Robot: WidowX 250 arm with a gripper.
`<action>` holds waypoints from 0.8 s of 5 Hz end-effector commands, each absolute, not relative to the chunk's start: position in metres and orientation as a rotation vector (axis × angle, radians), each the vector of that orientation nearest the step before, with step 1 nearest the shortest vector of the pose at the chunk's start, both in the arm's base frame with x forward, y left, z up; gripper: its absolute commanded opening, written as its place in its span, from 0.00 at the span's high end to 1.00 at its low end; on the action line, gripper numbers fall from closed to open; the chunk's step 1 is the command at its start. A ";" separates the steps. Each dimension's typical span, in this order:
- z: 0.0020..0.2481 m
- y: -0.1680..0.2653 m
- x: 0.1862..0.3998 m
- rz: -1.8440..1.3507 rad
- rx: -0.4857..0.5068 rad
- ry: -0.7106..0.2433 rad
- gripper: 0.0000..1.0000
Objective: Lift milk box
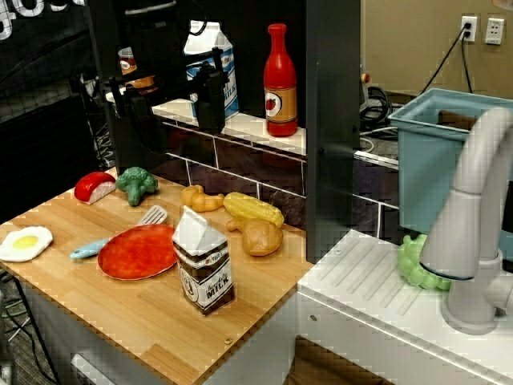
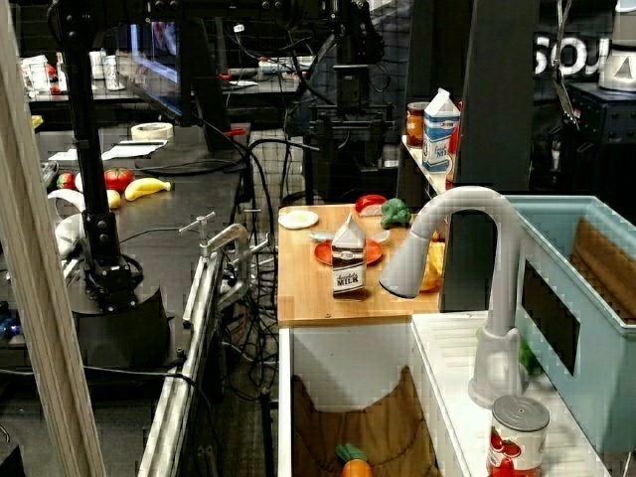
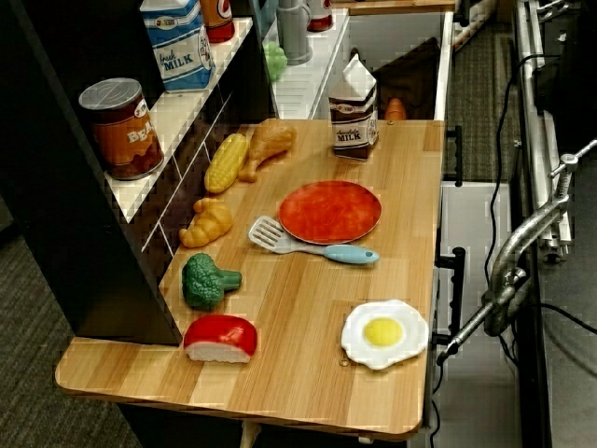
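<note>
The milk box [image 1: 204,269] is a small brown carton with a white peaked top and a "MILK" label. It stands upright on the wooden counter [image 1: 152,329] near its sink-side edge, beside the orange plate [image 1: 138,251]. The side view shows the milk box [image 2: 347,260] behind and to the left of the faucet, and the top view shows the milk box [image 3: 354,117] at the counter's far end. My black gripper [image 1: 176,112] hangs high by the shelf, behind and to the left of the carton and well apart from it. Its fingers stand wide apart with nothing between them. It is out of the top view.
A spatula [image 1: 120,233], fried egg [image 1: 24,243], broccoli [image 1: 136,184], croissant [image 1: 200,199], corn [image 1: 253,210] and drumstick [image 1: 260,237] lie on the counter. The shelf holds a blue-and-white carton [image 1: 210,60], a red bottle [image 1: 280,84] and a can [image 3: 121,129]. A grey faucet [image 1: 473,216] and blue bin [image 1: 437,160] stand to the right.
</note>
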State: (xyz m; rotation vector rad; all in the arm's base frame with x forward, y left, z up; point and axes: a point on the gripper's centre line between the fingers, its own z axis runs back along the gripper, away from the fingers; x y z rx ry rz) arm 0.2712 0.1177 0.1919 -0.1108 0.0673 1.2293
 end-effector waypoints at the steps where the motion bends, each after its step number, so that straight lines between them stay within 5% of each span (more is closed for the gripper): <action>1: 0.192 0.118 0.271 1.229 -0.111 0.067 0.00; 4: 0.175 0.120 0.273 1.209 -0.090 0.142 0.00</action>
